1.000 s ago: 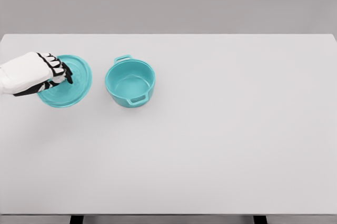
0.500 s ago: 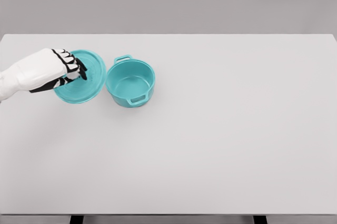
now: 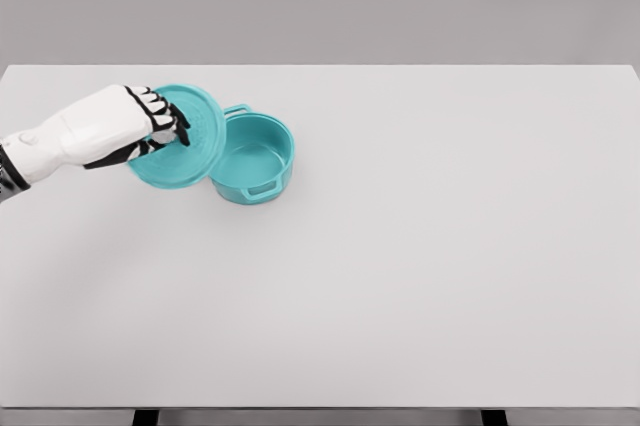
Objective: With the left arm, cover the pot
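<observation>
Lid [image 3: 185, 146], teal, round: shifted rightward across the upper left of the frame since the earlier pictures, from well clear of the pot to overlapping its left rim.
Left hand [image 3: 140, 124], white with black joints: arm enters from the left edge; fingers [image 3: 172, 129] curled and pinching the lid at its centre, presumably on the knob, which is hidden beneath them.
Pot [image 3: 252, 158], teal, two small handles: open, empty, standing upright on the worktop [image 3: 430, 246], upper left of centre.
Right hand: out of view.
Progress, as judged: lid grasped and carried most of the way; appears raised off the worktop, slightly tilted. Remaining: a further short carry right until centred over the rim, lowering to seat, release.
</observation>
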Tool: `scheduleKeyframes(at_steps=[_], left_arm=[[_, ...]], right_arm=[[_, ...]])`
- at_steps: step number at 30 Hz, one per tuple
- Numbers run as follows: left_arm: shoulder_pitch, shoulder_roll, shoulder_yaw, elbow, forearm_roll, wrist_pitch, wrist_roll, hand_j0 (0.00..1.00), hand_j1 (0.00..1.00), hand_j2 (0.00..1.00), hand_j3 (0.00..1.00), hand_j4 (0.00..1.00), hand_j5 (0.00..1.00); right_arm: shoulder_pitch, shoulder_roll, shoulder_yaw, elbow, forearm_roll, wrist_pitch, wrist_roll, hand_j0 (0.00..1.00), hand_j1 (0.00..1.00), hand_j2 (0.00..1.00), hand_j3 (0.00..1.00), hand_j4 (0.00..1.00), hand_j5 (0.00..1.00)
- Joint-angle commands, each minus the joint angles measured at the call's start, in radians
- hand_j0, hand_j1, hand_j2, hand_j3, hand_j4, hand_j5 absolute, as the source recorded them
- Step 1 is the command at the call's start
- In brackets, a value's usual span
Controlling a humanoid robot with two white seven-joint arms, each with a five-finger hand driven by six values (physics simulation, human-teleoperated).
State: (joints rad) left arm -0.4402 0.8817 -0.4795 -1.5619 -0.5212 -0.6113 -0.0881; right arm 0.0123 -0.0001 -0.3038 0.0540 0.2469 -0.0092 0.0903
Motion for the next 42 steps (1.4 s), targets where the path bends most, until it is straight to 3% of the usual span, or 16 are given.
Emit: scheduleKeyframes(at_steps=[1, 12, 20, 25, 42], left_arm=[[-0.003, -0.009, -0.016, 0.002, 0.003, 0.0, -0.001, 0.5, 0.5, 0.5, 0.5, 0.5, 0.5], [-0.091, -0.089, -0.093, 0.074, -0.011, 0.0, -0.001, 0.5, 0.5, 0.5, 0.5, 0.5, 0.5], [-0.11, -0.135, -0.097, 0.097, -0.034, 0.0, -0.002, 0.49, 0.49, 0.49, 0.49, 0.49, 0.49], [-0.146, -0.161, -0.136, 0.131, -0.034, 0.0, -0.002, 0.49, 0.49, 0.49, 0.49, 0.49, 0.49], [-0.163, -0.245, -0.149, 0.161, -0.094, 0.0, -0.002, 0.49, 0.49, 0.49, 0.49, 0.49, 0.49]], right_arm=[[0.0, 0.0, 0.0, 0.001, 0.0, 0.0, 0.0, 1.0, 1.0, 1.0, 1.0, 1.0, 1.0], [0.0, 0.0, 0.0, 0.001, 0.0, 0.0, 0.0, 1.0, 1.0, 1.0, 1.0, 1.0, 1.0], [0.0, 0.0, 0.0, 0.001, 0.0, 0.0, 0.0, 1.0, 1.0, 1.0, 1.0, 1.0, 1.0], [0.0, 0.0, 0.0, 0.0, 0.0, 0.0, 0.0, 1.0, 1.0, 1.0, 1.0, 1.0, 1.0], [0.0, 0.0, 0.0, 0.001, 0.0, 0.0, 0.0, 1.0, 1.0, 1.0, 1.0, 1.0, 1.0]])
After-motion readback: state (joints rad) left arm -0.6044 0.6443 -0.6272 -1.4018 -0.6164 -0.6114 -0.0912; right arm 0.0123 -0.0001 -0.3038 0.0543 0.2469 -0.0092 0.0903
